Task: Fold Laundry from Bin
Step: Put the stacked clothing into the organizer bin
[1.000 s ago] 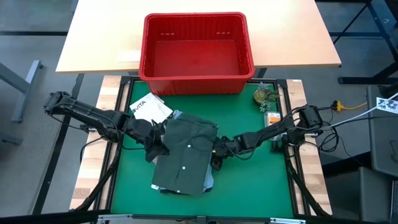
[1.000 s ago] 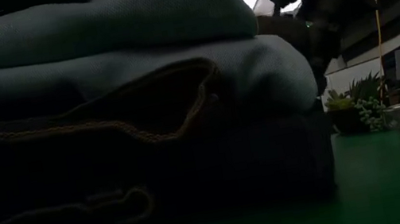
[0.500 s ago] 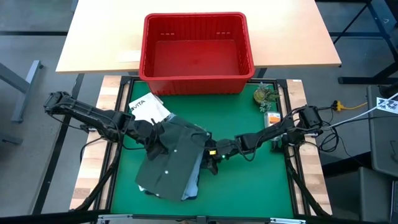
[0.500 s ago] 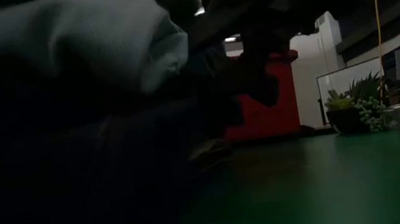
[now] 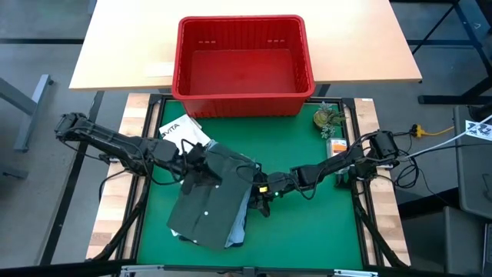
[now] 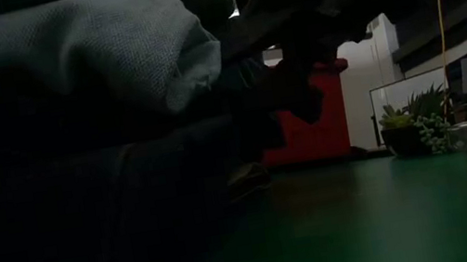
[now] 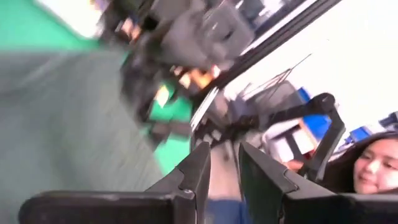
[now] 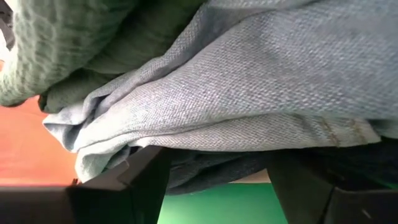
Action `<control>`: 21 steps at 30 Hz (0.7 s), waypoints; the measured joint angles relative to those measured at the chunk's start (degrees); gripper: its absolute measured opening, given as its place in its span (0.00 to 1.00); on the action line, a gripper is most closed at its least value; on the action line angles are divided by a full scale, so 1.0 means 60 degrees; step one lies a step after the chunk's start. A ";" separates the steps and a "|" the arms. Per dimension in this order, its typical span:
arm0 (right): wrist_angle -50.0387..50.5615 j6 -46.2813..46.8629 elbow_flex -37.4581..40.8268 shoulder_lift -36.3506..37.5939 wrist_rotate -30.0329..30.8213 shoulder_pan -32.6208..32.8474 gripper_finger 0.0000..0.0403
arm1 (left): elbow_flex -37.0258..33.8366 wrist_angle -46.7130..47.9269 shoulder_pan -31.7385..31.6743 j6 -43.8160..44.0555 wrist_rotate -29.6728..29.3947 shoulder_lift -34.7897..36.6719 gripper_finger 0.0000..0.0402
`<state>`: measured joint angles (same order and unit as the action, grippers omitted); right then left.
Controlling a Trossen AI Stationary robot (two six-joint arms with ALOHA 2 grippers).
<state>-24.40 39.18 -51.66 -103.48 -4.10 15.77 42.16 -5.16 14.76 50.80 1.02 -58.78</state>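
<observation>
A: Well, where is the laundry point(image 5: 211, 204) found?

B: It is piled on the green mat point(image 5: 307, 223), left of centre, skewed so that its near end is swung toward the left. A dark olive piece point(image 5: 207, 192) with pale buttons is laid on top, and light blue jeans point(image 5: 240, 223) are seen at the pile's right edge beneath it. The bin point(image 5: 244, 101) is set well apart on the wooden table point(image 5: 115, 54) beyond the mat, and nothing can be made out inside it.

A: And how are the grippers placed?

B: The left gripper point(image 5: 198, 165) is held in the air above the far left corner of the olive piece. In its wrist view the fingers point(image 7: 193, 180) are held narrowly apart; whether cloth is pinched between them cannot be told. The right gripper point(image 5: 260, 196) is pressed against the pile's right edge. Its fingers point(image 8: 140, 180) are spread wide, with the jeans point(image 8: 249, 106) and a darker layer bunched right against them.

A: Is anything else noted?

B: A white sheet of paper point(image 5: 183, 132) is partly covered by the pile's far left corner, and a small plant point(image 5: 327, 118) is stood at the mat's far right corner. From the low view, the pile point(image 6: 78, 156) is seen filling the left side, with the bin point(image 6: 317, 122) behind.
</observation>
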 joint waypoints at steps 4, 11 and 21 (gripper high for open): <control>0.0017 -0.0109 0.0000 0.0004 0.0004 -0.0007 0.63 | 0.0006 -0.1105 0.0359 -0.0817 -0.0255 -0.0635 0.20; 0.0042 -0.0113 -0.0004 0.0007 0.0006 -0.0007 0.63 | 0.0006 -0.1375 0.1112 -0.1058 -0.0231 -0.1667 0.20; 0.0082 -0.0620 -0.0007 0.0007 -0.0240 -0.0036 0.63 | 0.0005 -0.0190 0.2357 -0.0748 -0.0226 -0.2398 0.20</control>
<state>-23.91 35.46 -51.70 -103.44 -5.54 15.56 42.19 -6.30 28.90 46.31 -0.34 -73.17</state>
